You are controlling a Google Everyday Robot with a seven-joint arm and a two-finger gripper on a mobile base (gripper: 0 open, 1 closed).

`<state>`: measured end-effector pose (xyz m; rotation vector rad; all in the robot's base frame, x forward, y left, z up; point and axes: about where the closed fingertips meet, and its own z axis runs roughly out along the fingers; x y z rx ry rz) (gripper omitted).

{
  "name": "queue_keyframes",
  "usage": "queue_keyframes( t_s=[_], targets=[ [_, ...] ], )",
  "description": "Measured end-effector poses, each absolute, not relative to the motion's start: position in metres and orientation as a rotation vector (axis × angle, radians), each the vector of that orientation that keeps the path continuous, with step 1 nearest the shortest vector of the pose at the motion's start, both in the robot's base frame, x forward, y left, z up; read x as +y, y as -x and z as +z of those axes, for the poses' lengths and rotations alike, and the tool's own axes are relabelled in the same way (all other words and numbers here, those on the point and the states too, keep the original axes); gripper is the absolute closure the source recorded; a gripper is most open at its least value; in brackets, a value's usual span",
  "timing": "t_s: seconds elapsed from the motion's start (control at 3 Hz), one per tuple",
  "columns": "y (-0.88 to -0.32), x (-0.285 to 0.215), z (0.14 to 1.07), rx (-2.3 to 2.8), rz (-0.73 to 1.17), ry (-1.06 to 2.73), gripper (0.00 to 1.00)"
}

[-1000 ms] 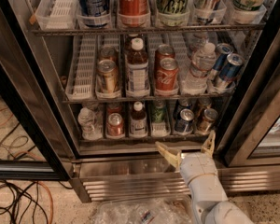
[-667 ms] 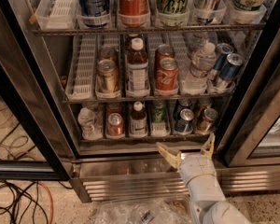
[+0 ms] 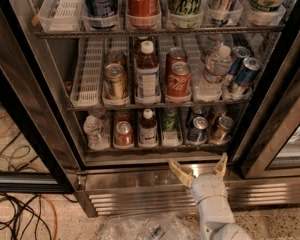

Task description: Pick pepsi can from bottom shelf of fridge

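Observation:
The fridge [image 3: 20,84] stands open with wire racks of drinks. On the bottom shelf [image 3: 155,149] the dark blue pepsi can [image 3: 197,130] with a silver top stands fifth lane from the left, beside a copper-brown can [image 3: 221,129] on its right and a green bottle [image 3: 170,124] on its left. My gripper [image 3: 199,169] is open, its two tan fingers spread, below and in front of the shelf edge, just under the pepsi can and in front of the steel sill. It holds nothing.
Also on the bottom shelf are a clear bottle [image 3: 94,131], a red can [image 3: 123,133] and a brown bottle [image 3: 148,129]. Coca-Cola cans [image 3: 178,80] sit on the rack above. Door frames flank both sides. Cables [image 3: 20,214] and a plastic bag [image 3: 150,226] lie on the floor.

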<state>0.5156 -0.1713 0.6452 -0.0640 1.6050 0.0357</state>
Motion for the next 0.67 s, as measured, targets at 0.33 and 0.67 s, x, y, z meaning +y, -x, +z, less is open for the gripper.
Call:
queue_keyframes(
  t_s=[0.33, 0.67],
  targets=[
    [-0.520, -0.171, 0.621, 1.575, 0.056, 0.045, 0.00],
    [-0.527, -0.175, 0.603, 1.550, 0.056, 0.031, 0.00]
  ],
)
